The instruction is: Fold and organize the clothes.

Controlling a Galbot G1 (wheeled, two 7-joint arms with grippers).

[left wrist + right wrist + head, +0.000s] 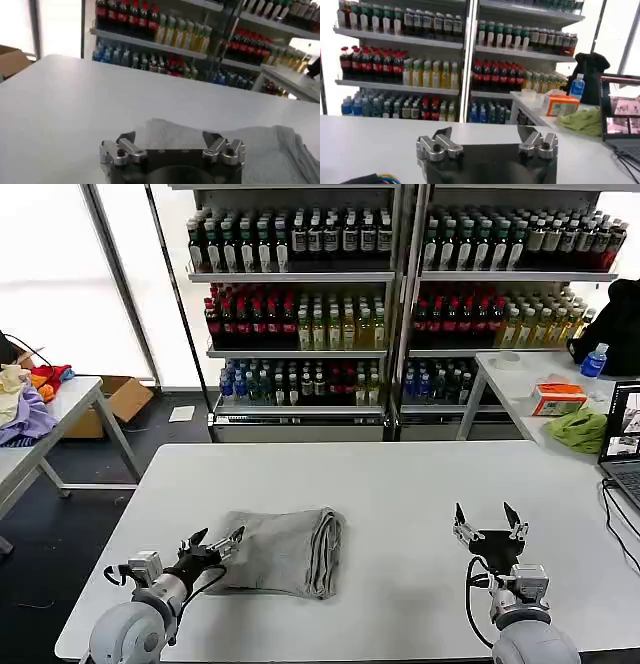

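Apparently most of the work on this one is done: the shirt (283, 551) lies on the white table (400, 484) as a compact folded bundle, its doubled layers stacked along the edge toward my right, slightly left of the table's middle and near the front edge. I see 1 garment only on my table, so I judge what is left is at most a tidy-up or setting it aside; I cannot tell whether more clothes are to come, though a heap of cloth (25, 409) sits on a side table far to my left. My left gripper (213, 545) hovers at the shirt's left edge, toward its far corner, with its fingers spread and nothing between them. My right gripper (486, 521) stands well apart from the shirt, over bare table to my right, fingers spread and empty too. From the head view I get the whole bundle and both arms at once. My left wrist view adds what that cannot: the left gripper (169, 141) aimed low across the grey fabric (260, 150), just at its edge. My right wrist view, past the right gripper (486, 139), gives table, drink shelves (420, 60) and a neighbouring desk, not the shirt.
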